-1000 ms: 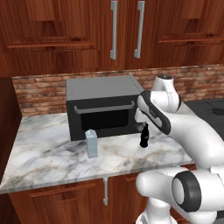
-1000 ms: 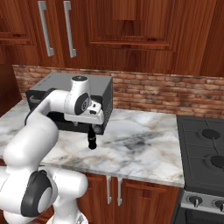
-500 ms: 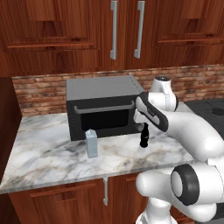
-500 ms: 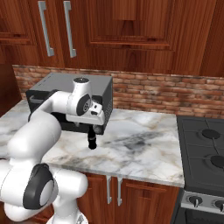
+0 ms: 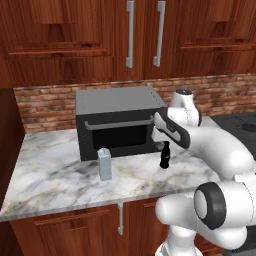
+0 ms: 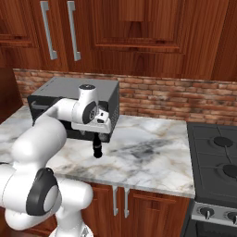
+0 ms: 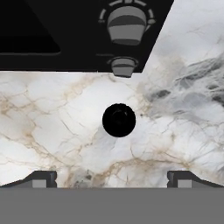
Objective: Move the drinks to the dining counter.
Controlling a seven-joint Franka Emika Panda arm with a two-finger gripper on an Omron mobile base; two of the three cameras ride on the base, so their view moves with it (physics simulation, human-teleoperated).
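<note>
Bottle (image 7: 118,120) standing upright straight below gripper (image 7: 112,177), seen end-on down its neck as a black disc, its long axis running along the line of approach. Hovering above it with jaws spread wide, holding nothing, tips straddling open marble to either side. Sitting on counter (image 5: 55,175) just in front of microwave (image 5: 117,122), bottle (image 5: 164,156) a touch forward of centre between the tips; probably needing a small nudge toward the microwave, then a straight drop over the neck. Hanging directly over bottle (image 6: 97,147) in the right base view too, gripper (image 6: 98,134) close above the cap. Carton (image 5: 104,164) waiting well off to the gripper's side, upright, untouched. Neither drink yet on its way to the dining counter.
</note>
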